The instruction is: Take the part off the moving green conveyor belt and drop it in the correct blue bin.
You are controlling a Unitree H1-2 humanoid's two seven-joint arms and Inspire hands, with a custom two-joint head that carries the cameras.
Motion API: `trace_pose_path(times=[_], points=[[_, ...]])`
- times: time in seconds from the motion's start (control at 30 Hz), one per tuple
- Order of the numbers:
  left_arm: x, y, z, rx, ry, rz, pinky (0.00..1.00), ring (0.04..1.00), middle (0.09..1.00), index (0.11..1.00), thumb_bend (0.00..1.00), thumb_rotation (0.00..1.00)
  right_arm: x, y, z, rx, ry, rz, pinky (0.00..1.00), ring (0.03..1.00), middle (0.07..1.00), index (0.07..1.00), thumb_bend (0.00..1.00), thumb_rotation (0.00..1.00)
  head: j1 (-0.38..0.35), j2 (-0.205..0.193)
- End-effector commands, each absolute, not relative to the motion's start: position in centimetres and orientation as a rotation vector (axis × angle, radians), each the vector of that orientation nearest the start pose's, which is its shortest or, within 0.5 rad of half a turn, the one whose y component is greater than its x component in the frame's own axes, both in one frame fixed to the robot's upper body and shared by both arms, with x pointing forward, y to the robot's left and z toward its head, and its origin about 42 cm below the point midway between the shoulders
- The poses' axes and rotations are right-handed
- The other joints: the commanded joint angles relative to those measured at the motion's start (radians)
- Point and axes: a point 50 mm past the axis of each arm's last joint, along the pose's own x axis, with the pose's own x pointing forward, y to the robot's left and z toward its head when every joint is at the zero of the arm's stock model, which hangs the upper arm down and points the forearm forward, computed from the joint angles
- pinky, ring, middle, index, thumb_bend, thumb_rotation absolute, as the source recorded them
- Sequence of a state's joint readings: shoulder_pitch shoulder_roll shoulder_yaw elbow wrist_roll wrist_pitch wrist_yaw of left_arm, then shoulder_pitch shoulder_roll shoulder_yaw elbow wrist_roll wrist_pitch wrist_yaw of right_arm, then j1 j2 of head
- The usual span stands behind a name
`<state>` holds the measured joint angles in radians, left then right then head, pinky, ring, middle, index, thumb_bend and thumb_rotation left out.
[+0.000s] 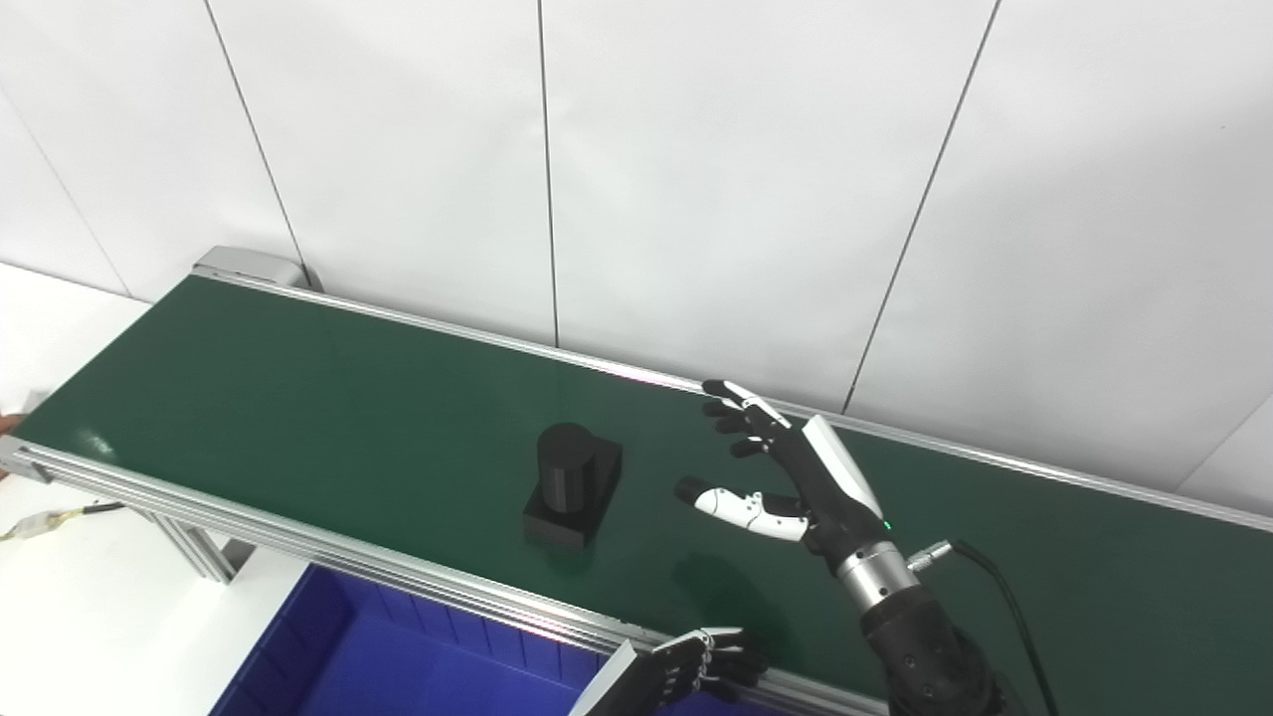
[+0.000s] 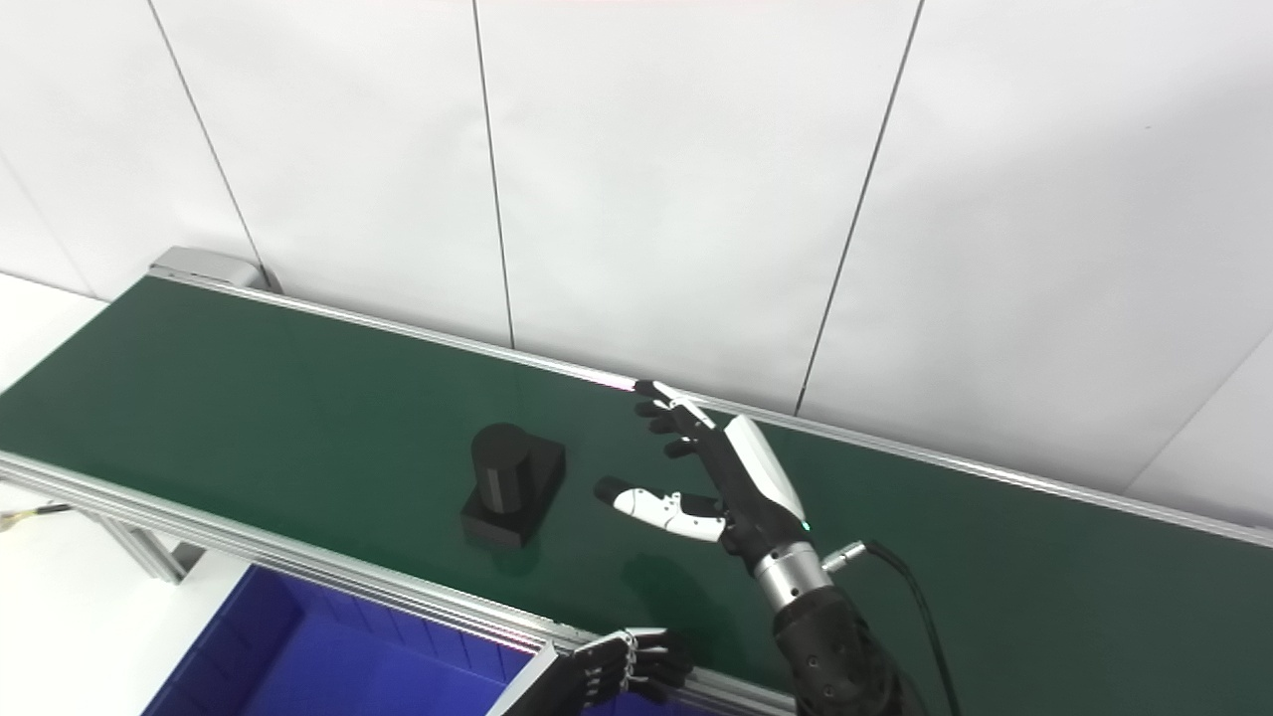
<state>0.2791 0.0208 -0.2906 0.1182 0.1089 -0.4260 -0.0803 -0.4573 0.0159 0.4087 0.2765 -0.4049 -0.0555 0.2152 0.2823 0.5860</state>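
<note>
Part (image 1: 573, 484), black: an oblong base with an upright cylinder on it, sitting on the green conveyor belt (image 1: 298, 388) just left of frame centre in the left eye view. Untouched, nothing gripping it.

Left eye view. Right hand (image 1: 796, 477) right of centre, raised over the belt, fingers spread and pointing toward the upper left, thumb reaching toward the part. Holds nothing; near the part but a clear strip of belt shows between thumb tip and base. Left hand (image 1: 696, 668) at bottom edge, over the belt's near aluminium rail, fingers curled in; cannot tell whether fully closed, nothing visibly in it. Blue bin (image 1: 328, 661) at lower left, below the near rail; its visible part shows nothing inside. Only one bin in frame.

Right eye view. Same layout, shifted left. Part (image 2: 512, 483) left of centre, right hand (image 2: 726, 477) at centre with fingers apart, gap to the part again plain. Left hand (image 2: 622, 668) low centre by the rail. Bin (image 2: 249, 656) at lower left corner.

Judgement: step in hand is the approach before the grasp. Next move calls for the right hand to close the gap toward frame left, straddle the cylinder or the base, and time the closing to belt travel; direction of travel cannot be read here. Carry to the bin follows.
</note>
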Motion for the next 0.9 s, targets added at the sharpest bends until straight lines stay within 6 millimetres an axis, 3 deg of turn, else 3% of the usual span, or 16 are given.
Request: trace_pose_path(times=[0.0,0.37,0.87], points=[[16.8,14.2,4.4,0.033,-0.126,-0.333,0.71,0.755,0.782,0.813,0.79,0.7,38.6,-3.0,18.4,-0.561,-0.339,0.695,0.74,0.819,0.844,0.899,0.66,0.51,-0.002,0.012],[15.4,13.2,5.6,0.023,-0.141,-0.337,0.74,0.771,0.799,0.834,0.75,0.75,37.2,-1.7,17.9,-0.601,-0.327,0.737,0.75,0.816,0.849,0.901,0.7,0.45,0.001,0.05],[13.8,12.4,6.9,0.006,-0.146,-0.349,0.74,0.778,0.795,0.831,0.76,0.76,37.2,-1.3,17.5,-0.643,-0.308,0.7,0.74,0.819,0.846,0.905,0.64,0.41,-0.007,0.088]])
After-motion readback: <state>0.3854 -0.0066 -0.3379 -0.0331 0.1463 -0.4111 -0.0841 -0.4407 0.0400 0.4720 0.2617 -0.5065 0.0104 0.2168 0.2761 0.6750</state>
